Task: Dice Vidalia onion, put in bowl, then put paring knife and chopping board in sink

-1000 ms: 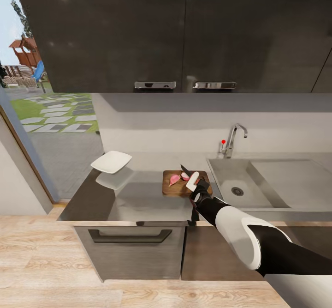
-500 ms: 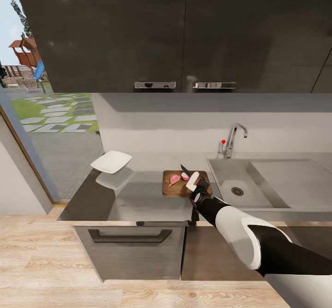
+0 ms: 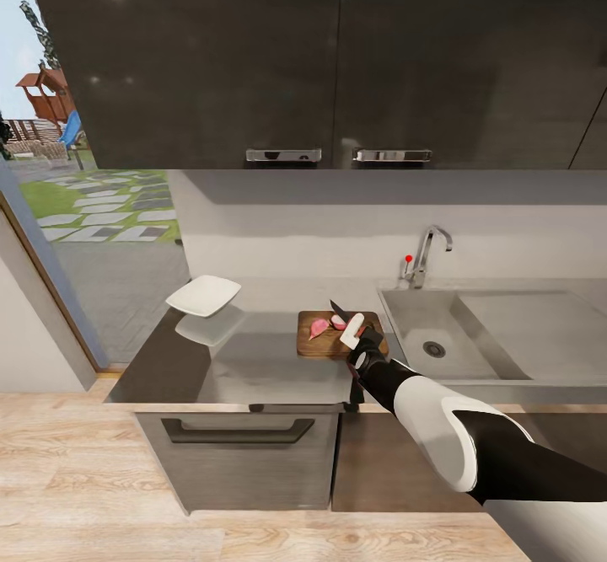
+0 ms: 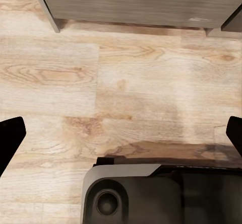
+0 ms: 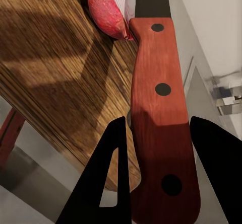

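On the dark brown wooden chopping board (image 3: pixel 341 334), pink cut onion pieces (image 3: pixel 320 327) are seen, red-handled paring knife (image 5: pixel 161 118) clamped in right tool (image 5: pixel 154 176), left tool (image 4: pixel 121 133) apart; white squarish bowl (image 3: pixel 203 296) unfilled, sink (image 3: pixel 438 339) step right.

Open grey countertop (image 3: pixel 253 360) runs between the chopping board (image 3: pixel 320 339) and the white bowl (image 3: pixel 203 296), which sits out at ten o'clock from the board, so that lane is free for a hand. On the board itself the right gripper (image 3: pixel 354 332), closed around the paring knife (image 5: pixel 161 108), crowds the three o'clock end, with pink onion pieces (image 3: pixel 320 326) lying just beside the blade. Over at three o'clock the sink (image 3: pixel 421 330) basin is bare down to the drain, the faucet (image 3: pixel 426 254) standing at its back rim at about one o'clock, and dark upper cabinets (image 3: pixel 337 56) overhang the whole run.
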